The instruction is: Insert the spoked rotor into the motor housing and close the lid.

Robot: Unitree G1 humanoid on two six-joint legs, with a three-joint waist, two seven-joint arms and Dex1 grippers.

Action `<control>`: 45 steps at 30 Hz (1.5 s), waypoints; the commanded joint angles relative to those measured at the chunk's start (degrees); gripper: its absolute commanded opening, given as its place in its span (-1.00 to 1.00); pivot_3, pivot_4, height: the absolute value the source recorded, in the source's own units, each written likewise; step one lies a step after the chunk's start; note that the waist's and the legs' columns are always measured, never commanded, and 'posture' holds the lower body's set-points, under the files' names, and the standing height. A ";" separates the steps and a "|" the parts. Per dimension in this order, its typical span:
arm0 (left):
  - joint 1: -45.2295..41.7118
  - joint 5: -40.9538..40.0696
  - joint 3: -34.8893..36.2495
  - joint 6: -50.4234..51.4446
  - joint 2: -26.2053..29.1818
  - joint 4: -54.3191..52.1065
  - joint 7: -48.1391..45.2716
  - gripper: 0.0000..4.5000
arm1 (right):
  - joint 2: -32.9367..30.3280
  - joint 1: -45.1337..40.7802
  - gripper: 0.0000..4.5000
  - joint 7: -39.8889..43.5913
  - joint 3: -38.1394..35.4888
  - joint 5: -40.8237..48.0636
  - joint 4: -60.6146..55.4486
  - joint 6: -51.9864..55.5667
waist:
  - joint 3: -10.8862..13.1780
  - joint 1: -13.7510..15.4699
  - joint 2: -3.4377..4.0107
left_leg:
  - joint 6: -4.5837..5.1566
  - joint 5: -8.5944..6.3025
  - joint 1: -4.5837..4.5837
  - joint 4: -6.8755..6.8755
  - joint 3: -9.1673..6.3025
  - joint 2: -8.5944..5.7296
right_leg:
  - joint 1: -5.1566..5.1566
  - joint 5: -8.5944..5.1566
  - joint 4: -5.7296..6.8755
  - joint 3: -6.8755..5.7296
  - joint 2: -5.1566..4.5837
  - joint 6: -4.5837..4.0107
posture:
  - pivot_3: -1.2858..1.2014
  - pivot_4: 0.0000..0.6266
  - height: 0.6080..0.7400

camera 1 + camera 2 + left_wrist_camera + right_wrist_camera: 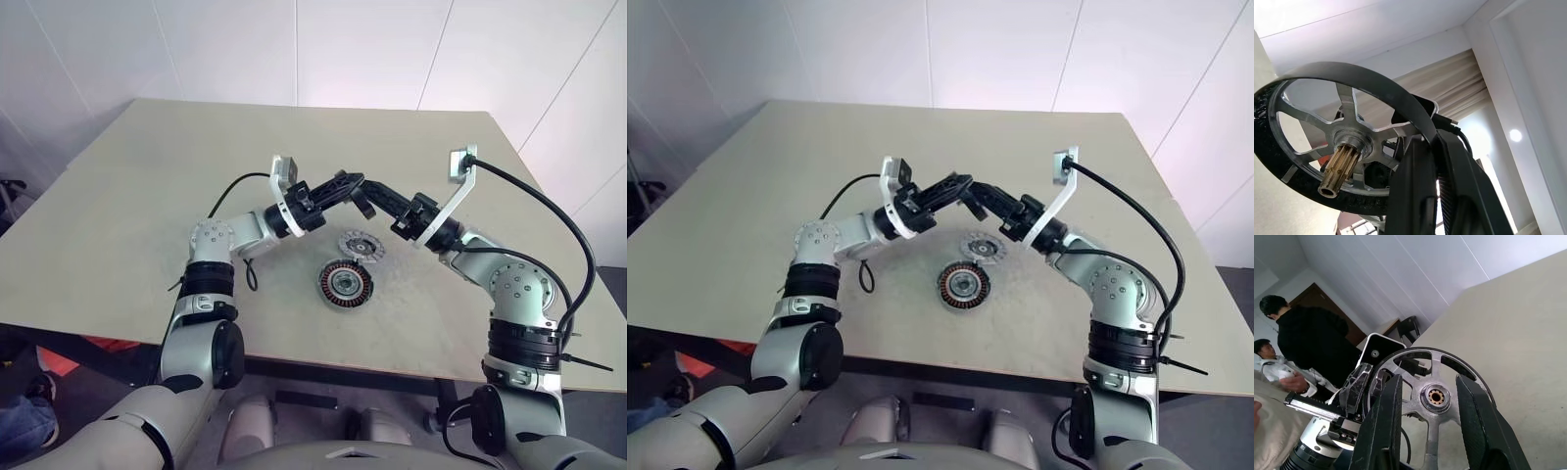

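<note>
L gripper [345, 186] pinches rotor [361, 199] rim mid-air; R gripper [382, 201], fingers spread astride it, prob. for handover above housing [346, 284].

You're looking at a pale beige matte tabletop [147, 196]. The round motor housing [346, 285] shows a dark outer ring, coppery-brown radial windings and a silvery centre. Just beyond it, the flat grey metal lid [358, 244] carries radial slots around a dark middle. The spoked rotor [1332, 147] has a black rim, silvery spokes and a brass-coloured shaft.
</note>
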 commanded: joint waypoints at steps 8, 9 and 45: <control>-1.93 -0.73 -1.08 -1.50 0.12 -1.18 -1.76 -1.00 | -0.05 -0.56 -0.99 0.47 1.52 1.84 -2.22 0.10 | 0.00 0.02 0.00 | 0.00 0.00 0.00 0.00 -0.01 0.00 | 0.00 0.00 0.00 0.00 0.00 0.00 | 0.03 -1.00 1.00; -1.91 -0.68 -1.16 -1.55 0.16 -1.20 -1.79 -1.00 | -0.09 -0.62 -0.99 0.45 1.56 1.73 -2.15 0.00 | 0.00 0.02 0.00 | 0.00 0.00 0.00 0.00 -0.01 0.00 | 0.00 0.00 0.00 0.00 0.00 0.00 | 0.03 -1.00 1.00; -0.94 0.84 -3.21 -2.14 0.06 -2.06 -3.15 -1.00 | 2.84 -3.04 -0.16 -1.40 2.11 2.74 -0.54 -0.31 | 0.00 0.05 0.00 | -0.01 0.01 -0.01 0.01 -0.01 0.00 | 0.00 0.01 0.02 -0.01 0.01 0.00 | 0.03 -1.00 1.00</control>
